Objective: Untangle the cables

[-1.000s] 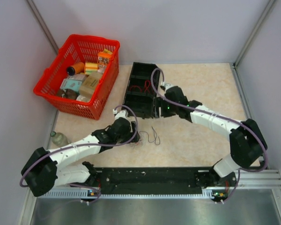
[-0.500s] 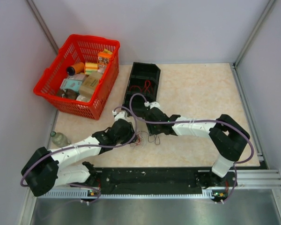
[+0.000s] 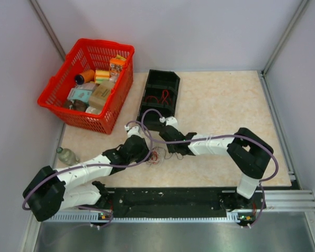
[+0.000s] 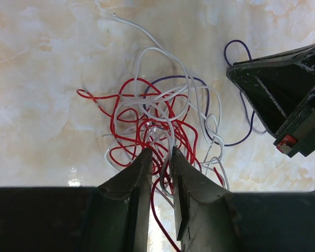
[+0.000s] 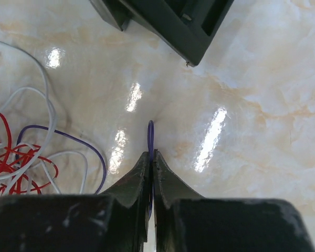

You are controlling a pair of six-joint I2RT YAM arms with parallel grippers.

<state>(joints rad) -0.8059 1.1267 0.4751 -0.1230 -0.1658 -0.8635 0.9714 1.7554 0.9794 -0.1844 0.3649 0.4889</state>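
Cables (image 4: 156, 122) bunched at left pincer (image 4: 161, 153), pinched in it, right pincer (image 5: 151, 154) pinching purple loop (image 5: 150, 132)

- The white-and-black left arm (image 3: 89, 167) reaches low and forward. Its dark two-finger left gripper (image 4: 161, 157) is pinched nearly closed on strands of the tangled red and white cables (image 4: 147, 118).
- The matching right arm (image 3: 220, 140) folds leftward, and its dark right gripper (image 5: 151, 157) is clamped tight on a thin purple wire (image 5: 150, 131).

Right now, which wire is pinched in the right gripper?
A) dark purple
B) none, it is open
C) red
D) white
A: the right wrist view shows the right gripper shut on a loop of the dark purple wire, which rises from between its fingertips.
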